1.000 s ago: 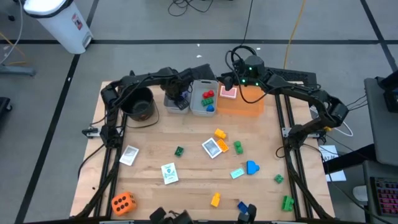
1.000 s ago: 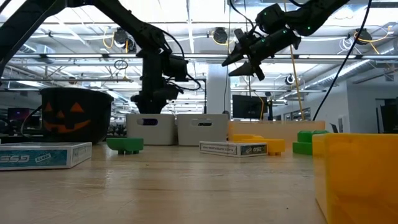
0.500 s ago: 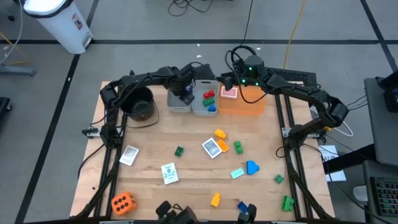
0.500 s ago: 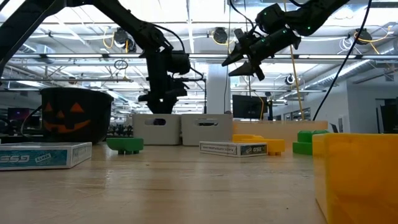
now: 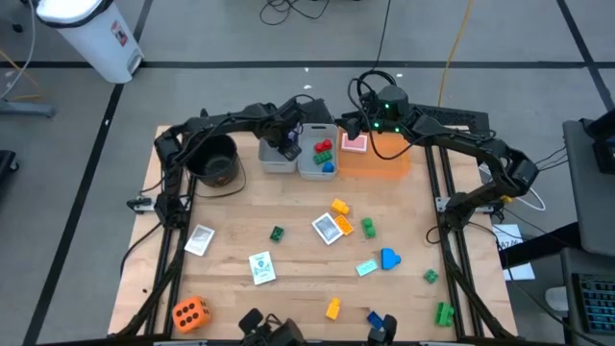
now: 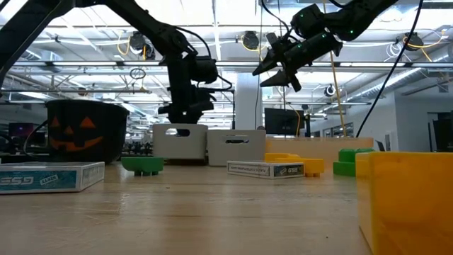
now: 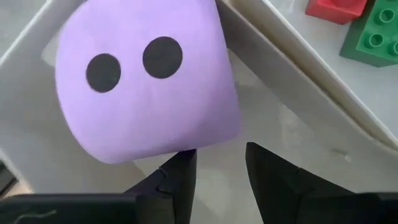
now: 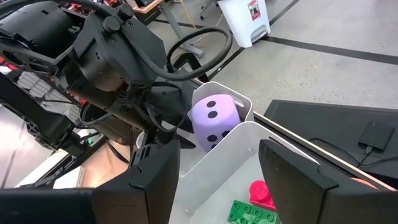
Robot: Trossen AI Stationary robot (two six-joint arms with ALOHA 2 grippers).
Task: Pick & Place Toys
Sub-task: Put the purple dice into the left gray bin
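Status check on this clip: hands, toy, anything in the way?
Left hand open over the left bin, purple die inside, released. Right hand open, raised over the right bin. Nothing in the way.

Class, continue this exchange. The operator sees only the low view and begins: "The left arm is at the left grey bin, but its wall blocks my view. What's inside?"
Observer: A purple die lies in the left bin, two black dots facing the left wrist camera.
Operator: Is the left hand gripping it?
Observer: No. The left hand is open. Its fingers stand apart with nothing between them, and the die sits just beyond their tips.
Operator: And the neighbouring bin?
Observer: The right bin holds a red brick, a green brick and a blue brick.
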